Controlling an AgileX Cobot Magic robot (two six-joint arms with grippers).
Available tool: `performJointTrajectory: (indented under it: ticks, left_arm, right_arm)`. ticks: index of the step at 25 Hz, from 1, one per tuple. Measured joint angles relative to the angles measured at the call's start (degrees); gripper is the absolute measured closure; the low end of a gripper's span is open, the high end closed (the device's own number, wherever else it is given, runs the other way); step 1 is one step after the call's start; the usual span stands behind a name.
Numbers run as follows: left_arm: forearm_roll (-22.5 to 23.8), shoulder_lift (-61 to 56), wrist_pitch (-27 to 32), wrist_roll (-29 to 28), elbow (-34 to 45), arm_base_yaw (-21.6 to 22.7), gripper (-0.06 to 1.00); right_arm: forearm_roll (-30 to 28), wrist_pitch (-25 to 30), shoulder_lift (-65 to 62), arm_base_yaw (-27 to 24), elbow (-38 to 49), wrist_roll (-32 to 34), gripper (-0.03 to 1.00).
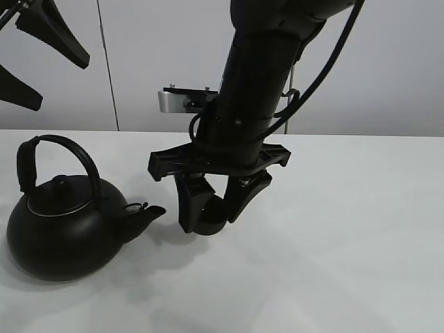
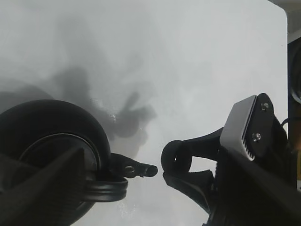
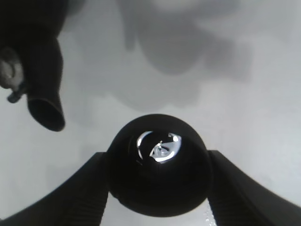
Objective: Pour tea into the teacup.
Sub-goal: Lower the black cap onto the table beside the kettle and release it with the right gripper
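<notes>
The teacup (image 1: 212,211), small, round and matte black, sits between the fingers of my right gripper (image 1: 211,222), which is shut on it. It is held upright just right of the kettle's spout (image 1: 149,214), low over the white table. In the right wrist view the teacup (image 3: 160,165) shows a bright glint inside, with the spout (image 3: 44,110) close beside it. The big black kettle (image 1: 62,232) with its arched handle stands on the table at the left. My left gripper (image 1: 61,83) hangs open, high above the kettle, holding nothing.
The white table (image 1: 347,243) stretches out to the right and front. A pale wall runs behind it. A small metal bracket (image 1: 177,100) sticks out behind the right arm.
</notes>
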Motion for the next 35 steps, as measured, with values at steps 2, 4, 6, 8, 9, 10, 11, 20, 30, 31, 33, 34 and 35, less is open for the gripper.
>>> performJointTrajectory:
  ticks: [2,4,6,8,9,10,11,20,30,31,33,34,35]
  left_arm:
    - [0.0,0.0,0.0,0.0,0.0,0.0,0.39]
    - [0.0,0.0,0.0,0.0,0.0,0.0,0.39]
    - [0.0,0.0,0.0,0.0,0.0,0.0,0.39]
    - [0.0,0.0,0.0,0.0,0.0,0.0,0.39]
    - [0.0,0.0,0.0,0.0,0.0,0.0,0.39]
    - [0.0,0.0,0.0,0.0,0.0,0.0,0.39]
    - [0.0,0.0,0.0,0.0,0.0,0.0,0.39]
    - [0.0,0.0,0.0,0.0,0.0,0.0,0.39]
    - [0.0,0.0,0.0,0.0,0.0,0.0,0.39]
    - [0.0,0.0,0.0,0.0,0.0,0.0,0.39]
    - [0.0,0.0,0.0,0.0,0.0,0.0,0.39]
    - [0.0,0.0,0.0,0.0,0.0,0.0,0.39]
    - [0.0,0.0,0.0,0.0,0.0,0.0,0.39]
  right_arm:
    - [-0.3,-0.3,0.0,1.1,0.0,0.1,0.57]
    - [-0.5,-0.4,0.0,1.4,0.0,0.1,0.57]
    - [-0.8,-1.4,0.1,1.4,0.0,0.1,0.57]
    - [-1.2,-1.9,0.5,1.4,0.0,0.1,0.57]
    - [-1.2,-1.8,1.0,1.4,0.0,0.1,0.57]
    - [-1.2,-1.8,1.8,1.4,-0.1,0.1,0.57]
    - [-1.3,-1.8,2.8,1.4,-0.1,0.1,0.57]
    - [-0.4,-4.0,6.2,1.4,-0.1,0.0,0.57]
    - [-0.2,-7.8,7.3,1.4,-0.1,-0.1,0.57]
    - [-0.1,-7.8,7.3,1.4,-0.2,-0.1,0.57]
    - [-0.1,-7.8,7.3,1.4,-0.2,-0.1,0.57]
    - [-0.1,-7.8,7.3,1.4,-0.2,-0.1,0.57]
    - [-0.1,-7.9,7.3,1.4,-0.2,-0.1,0.57]
